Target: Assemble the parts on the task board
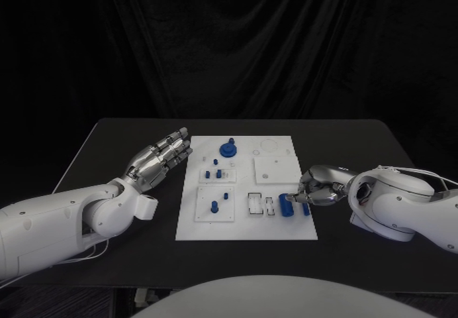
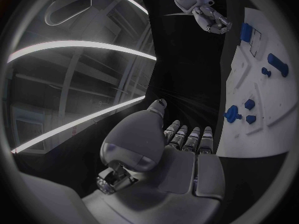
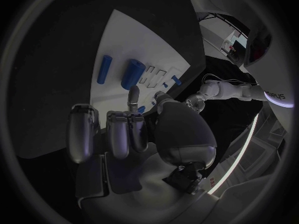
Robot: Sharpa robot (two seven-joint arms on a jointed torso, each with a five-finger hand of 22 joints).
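The left hand point(image 1: 160, 158) is hovering spread, holding nothing, beside the task board point(image 1: 243, 225) on its left edge; the right hand point(image 1: 320, 186), fingers curled, is hovering by a blue cylinder point(image 1: 286, 206) near the right edge

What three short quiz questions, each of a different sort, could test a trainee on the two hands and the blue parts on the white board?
1. True or false: the left hand holds a blue part.
2. Which hand is hovering by the two blue cylinders near the board's front right corner? A) left B) right C) neither
3. Fill in: the large round blue part stands near the ___ edge of the task board, seen from the robot.

Key
1. False: its fingers are stretched out and apart beside the board, holding nothing.
2. B: the right hand is hovering by them; it grips neither.
3. Far.
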